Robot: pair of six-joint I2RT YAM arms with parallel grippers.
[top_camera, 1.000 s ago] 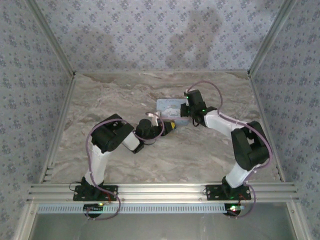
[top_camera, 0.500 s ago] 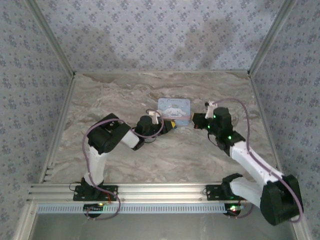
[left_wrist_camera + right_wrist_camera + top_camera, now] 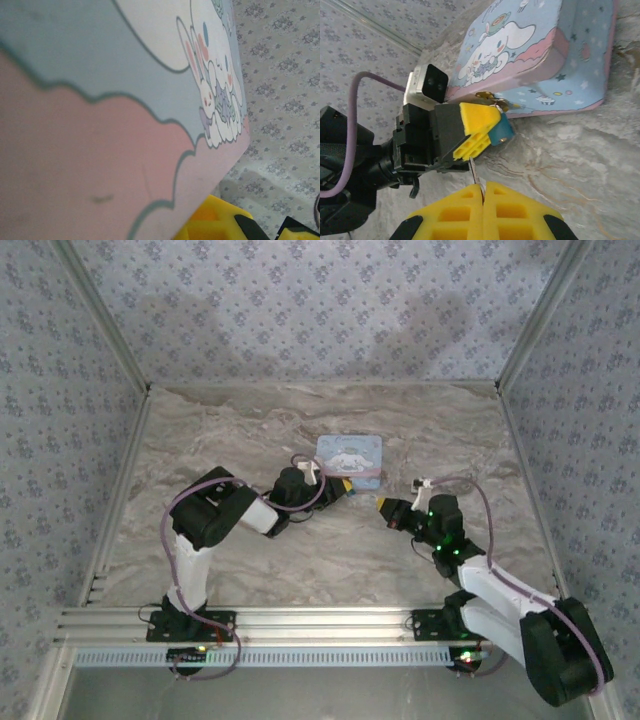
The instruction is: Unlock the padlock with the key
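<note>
So, my right tool (image 3: 483, 187): pinched shut on the key (image 3: 475, 173), thin blade poking out between the yellow tips.
Key: blade aimed at my left tool (image 3: 487, 131), tip close beside it.
Left tool: clamped narrow on the padlock (image 3: 502, 131).
Padlock: small, dark teal, at the tin box's (image 3: 535, 75) near edge.
Tin box: pale blue, cartoon-printed, lying on the marbled bench (image 3: 250, 430).

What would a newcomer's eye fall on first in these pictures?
The pale blue cartoon-printed tin box sits centrally on the table. At its near edge the left gripper pinches the tiny padlock by the brass clasp. Just short of it, the right gripper is shut on the key, whose thin blade points toward the padlock.
</note>
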